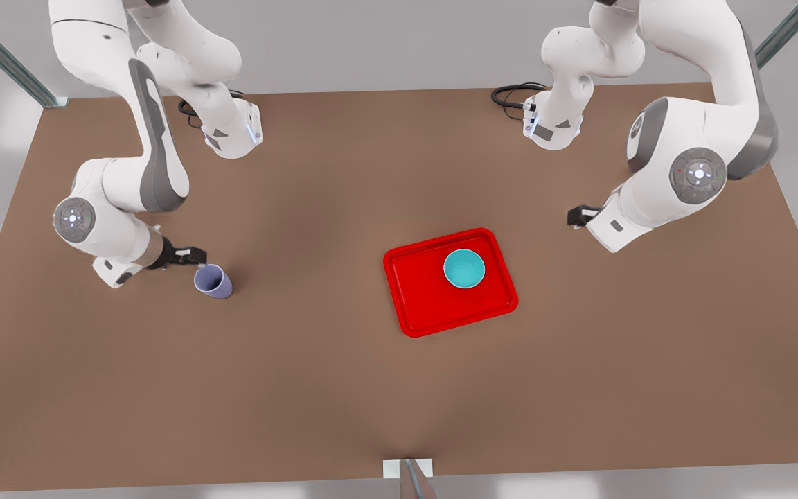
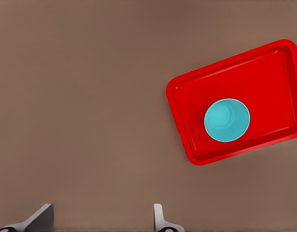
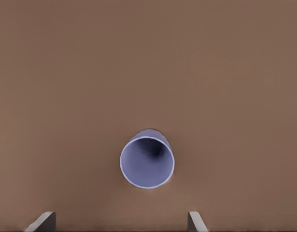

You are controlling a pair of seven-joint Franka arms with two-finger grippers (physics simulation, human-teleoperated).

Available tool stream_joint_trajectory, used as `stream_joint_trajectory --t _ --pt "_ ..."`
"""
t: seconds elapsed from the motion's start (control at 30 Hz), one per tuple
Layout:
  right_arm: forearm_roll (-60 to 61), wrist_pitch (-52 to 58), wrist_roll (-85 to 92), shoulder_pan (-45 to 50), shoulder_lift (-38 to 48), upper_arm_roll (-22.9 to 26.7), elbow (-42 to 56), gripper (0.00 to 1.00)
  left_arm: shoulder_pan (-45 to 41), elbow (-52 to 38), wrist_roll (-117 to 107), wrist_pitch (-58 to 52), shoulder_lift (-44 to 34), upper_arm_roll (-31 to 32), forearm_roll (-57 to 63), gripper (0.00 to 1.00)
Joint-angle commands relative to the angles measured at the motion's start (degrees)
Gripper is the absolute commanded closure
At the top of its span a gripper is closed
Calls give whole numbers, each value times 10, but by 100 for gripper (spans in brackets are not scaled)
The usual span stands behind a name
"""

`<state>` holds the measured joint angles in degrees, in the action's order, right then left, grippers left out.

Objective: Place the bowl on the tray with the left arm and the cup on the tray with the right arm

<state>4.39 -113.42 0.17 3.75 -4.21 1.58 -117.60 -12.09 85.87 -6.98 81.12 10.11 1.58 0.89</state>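
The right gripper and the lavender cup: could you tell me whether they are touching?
Apart. In the right wrist view, bare table separates the cup from both open fingertips of the right gripper above it.

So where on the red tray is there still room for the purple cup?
The tray is bare over the half toward the front view's left and the near edge. The bowl fills its far corner on the front view's right. The cup stands on the table by the right gripper. The left gripper waits, open, off the tray.

White jointed arms (image 1: pixel 129 180), grey joint covers, black end effectors (black base cables).
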Motion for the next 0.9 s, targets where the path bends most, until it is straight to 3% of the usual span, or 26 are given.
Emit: stream_joint_trajectory --t 0.0,0.77,0.8,0.83,0.87 --pt "0 0 0 -1 -3 1 -2 0 0 0 0 0 1 0 0 0" --pt "4 -160 27 -35 -120 6 -59 2 0 1 0 1 6 6 -9 0" --pt "4 -160 27 -36 -123 6 -60 5 0 1 0 1 7 6 -9 0" --pt "4 -162 27 -37 -123 6 -61 23 0 1 0 1 7 5 -9 0" --pt "4 -162 27 -37 -127 6 -61 53 0 1 0 1 7 5 -9 0"
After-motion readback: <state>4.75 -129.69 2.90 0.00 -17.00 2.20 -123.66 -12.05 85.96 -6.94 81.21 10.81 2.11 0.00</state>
